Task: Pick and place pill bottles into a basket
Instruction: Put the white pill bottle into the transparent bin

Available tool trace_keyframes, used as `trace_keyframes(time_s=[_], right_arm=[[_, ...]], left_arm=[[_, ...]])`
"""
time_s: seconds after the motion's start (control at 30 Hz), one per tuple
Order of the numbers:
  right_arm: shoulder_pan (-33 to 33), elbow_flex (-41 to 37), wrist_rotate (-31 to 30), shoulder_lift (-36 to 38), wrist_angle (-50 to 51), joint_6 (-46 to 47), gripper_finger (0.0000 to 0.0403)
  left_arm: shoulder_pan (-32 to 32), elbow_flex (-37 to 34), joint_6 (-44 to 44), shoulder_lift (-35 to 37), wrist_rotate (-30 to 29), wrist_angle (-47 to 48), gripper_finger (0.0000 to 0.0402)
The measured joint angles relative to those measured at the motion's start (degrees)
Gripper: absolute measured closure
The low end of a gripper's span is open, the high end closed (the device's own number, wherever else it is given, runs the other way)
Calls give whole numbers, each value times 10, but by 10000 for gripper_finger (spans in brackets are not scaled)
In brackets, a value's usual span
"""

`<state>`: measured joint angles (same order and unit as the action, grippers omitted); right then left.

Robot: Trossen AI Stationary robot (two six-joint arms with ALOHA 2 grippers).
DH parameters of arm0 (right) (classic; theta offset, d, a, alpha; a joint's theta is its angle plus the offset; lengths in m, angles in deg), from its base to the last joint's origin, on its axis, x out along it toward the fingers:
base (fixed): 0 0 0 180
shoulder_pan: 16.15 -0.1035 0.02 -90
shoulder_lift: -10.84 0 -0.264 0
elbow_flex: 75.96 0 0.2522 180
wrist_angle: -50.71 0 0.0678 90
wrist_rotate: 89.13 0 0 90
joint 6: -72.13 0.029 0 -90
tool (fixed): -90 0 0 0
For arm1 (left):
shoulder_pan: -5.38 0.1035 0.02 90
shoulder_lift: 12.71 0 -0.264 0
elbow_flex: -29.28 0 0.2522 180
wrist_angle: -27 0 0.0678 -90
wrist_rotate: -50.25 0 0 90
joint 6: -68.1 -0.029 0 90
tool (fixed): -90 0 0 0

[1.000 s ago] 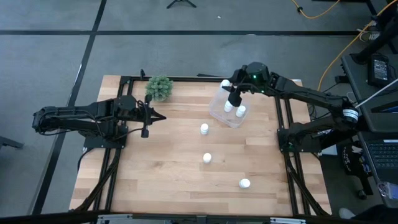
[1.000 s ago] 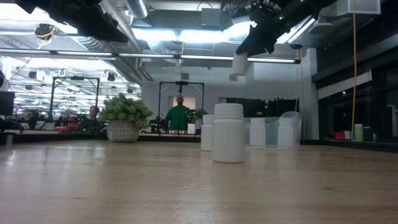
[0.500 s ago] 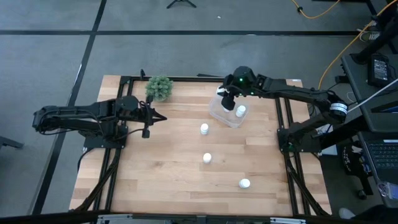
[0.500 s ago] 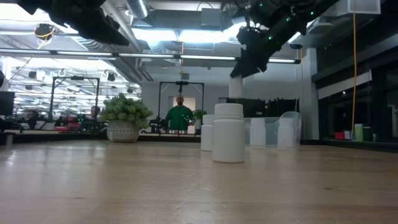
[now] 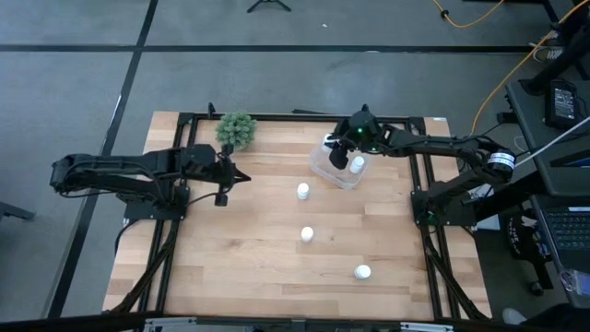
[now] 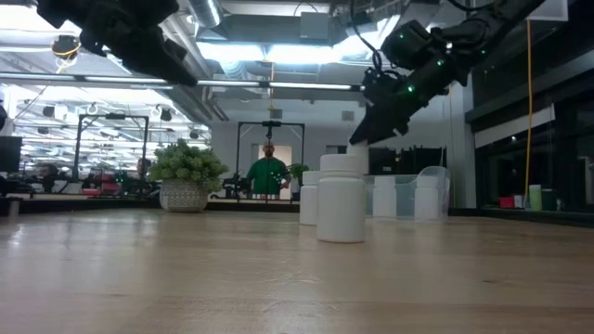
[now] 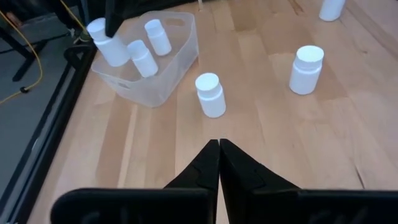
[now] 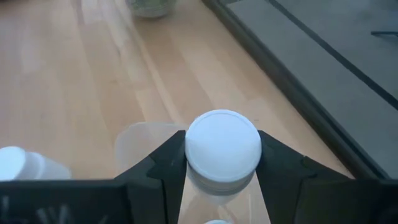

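Over the basket (image 5: 334,167), right pincer (image 8: 222,163) clamps a pill bottle (image 8: 222,149) upright, cap up.

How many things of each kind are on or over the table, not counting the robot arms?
Pill bottles: 6 (3 standing on the table, 2 in the basket, 1 held by the right gripper over the basket)
Basket: 1
Green plant: 1
Total: 8

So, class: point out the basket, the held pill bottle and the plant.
basket (image 7: 177,65), left wrist view, front wall.
held pill bottle (image 8: 223,145), right wrist view, cap top.
plant (image 5: 237,129), high view, foliage centre.
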<state>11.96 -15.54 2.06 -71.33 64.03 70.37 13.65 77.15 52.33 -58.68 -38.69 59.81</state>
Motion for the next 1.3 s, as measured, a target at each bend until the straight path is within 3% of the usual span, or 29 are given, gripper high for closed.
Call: trace_keyframes(time_s=[1.3], right_arm=[[5, -12, -33, -117, -60, -15, 244]], left_arm=[[0, 0, 1, -12, 0, -11, 395]])
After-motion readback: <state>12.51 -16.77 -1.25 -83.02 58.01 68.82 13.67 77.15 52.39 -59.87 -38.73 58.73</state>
